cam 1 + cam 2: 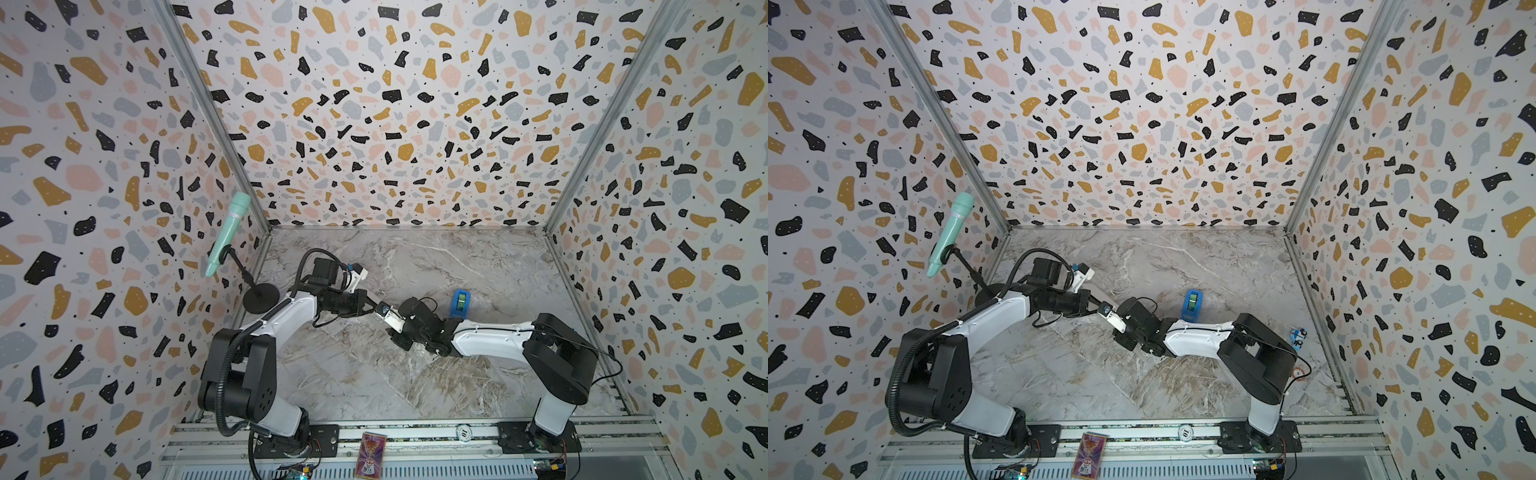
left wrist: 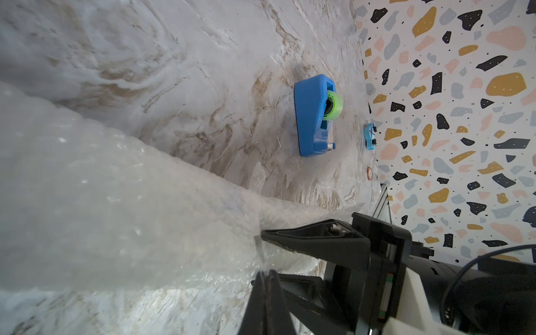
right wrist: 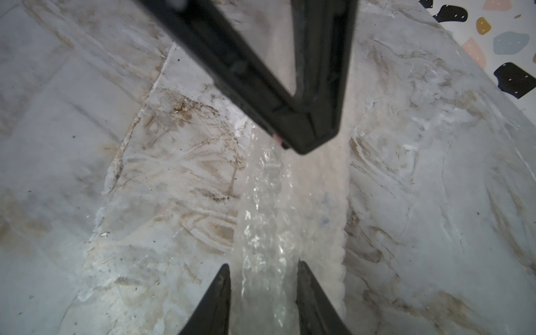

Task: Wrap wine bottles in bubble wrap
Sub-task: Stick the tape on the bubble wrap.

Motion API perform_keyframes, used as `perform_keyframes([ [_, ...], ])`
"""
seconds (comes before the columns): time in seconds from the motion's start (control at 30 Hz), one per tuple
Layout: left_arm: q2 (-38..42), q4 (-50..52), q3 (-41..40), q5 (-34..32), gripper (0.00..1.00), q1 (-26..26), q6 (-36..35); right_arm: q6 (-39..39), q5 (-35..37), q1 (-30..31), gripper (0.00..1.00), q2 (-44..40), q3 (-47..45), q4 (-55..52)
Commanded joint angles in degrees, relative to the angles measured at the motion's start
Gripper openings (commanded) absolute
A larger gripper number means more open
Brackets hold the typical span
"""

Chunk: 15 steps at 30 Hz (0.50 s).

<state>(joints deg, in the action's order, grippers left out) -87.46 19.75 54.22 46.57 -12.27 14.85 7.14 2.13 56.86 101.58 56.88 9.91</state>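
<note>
The two arms met over the middle of the table (image 1: 415, 257). The wrap (image 3: 261, 203) lay there, gathered into a long, loose roll, with bare table around it. In the left wrist view the roll filled the foreground as a pale, hazy mass.

The right gripper (image 3: 263, 265) straddled the roll with its jaws half closed, and a shiny ridge of wrap filled the gap between its fingers (image 3: 220, 295), so it held the wrap. The left gripper (image 3: 295, 146) was fully closed, its tip resting on the same ridge further along. Whether a fold was pinched in it could not be told.

The bottle could not be made out under the wrap.

The blue dispenser (image 1: 460, 302) stood on the table just past the right arm's wrist, apart from the roll.
</note>
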Motion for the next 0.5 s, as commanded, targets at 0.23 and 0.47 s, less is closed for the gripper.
perform_keyframes([
  [0.23,-0.18,-5.98,-1.56,-0.15,0.00,-3.07,4.99,-3.54,-6.42,-1.01,0.37,0.78,-3.25,-7.30],
  [0.47,-0.86,-1.98,-2.61,-1.89,0.00,-3.64,2.90,-3.71,-6.90,-1.25,0.37,1.07,-3.77,-6.31],
])
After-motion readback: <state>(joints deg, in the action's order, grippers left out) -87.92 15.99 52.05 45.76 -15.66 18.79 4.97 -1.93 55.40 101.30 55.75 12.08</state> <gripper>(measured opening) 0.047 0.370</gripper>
